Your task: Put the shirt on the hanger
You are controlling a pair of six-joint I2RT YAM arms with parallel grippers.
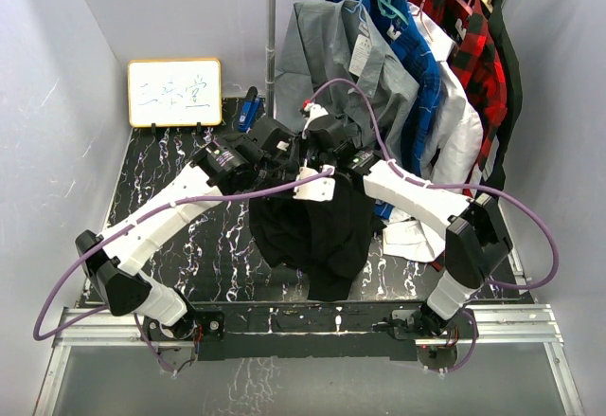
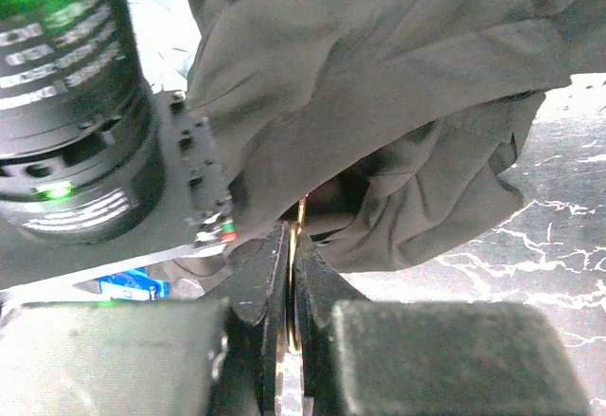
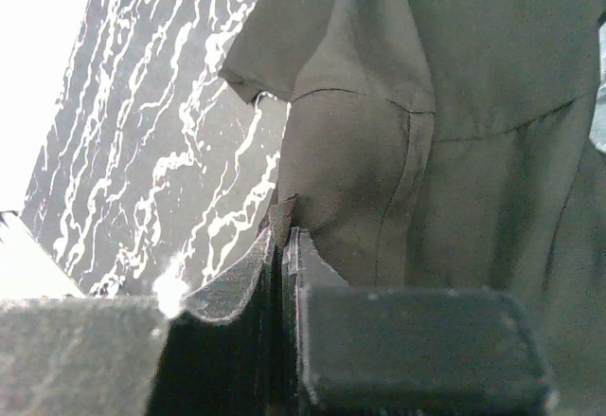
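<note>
Two closures noted: I see the left jaws clamped on the thin yellow hanger (image 2: 295,245), the right jaws nipping a fold of the black shirt (image 1: 317,231), which hangs bunched at their six o'clock over the desk (image 1: 170,165).

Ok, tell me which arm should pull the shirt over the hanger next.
Right, likely: the right pincer is shut on the shirt, while the left pincer clamps the yellow hanger.

The shirt (image 1: 317,231) is plain black, and a sliver of yellow-orange hanger (image 2: 299,222) shows against it. The table (image 1: 151,165) is black, veined with white marbling. Behind it are a grey shirt (image 1: 331,46), a blue-and-black plaid (image 1: 421,65) and a red-and-black plaid (image 1: 473,56). The cables (image 1: 346,81) are purple.
</note>
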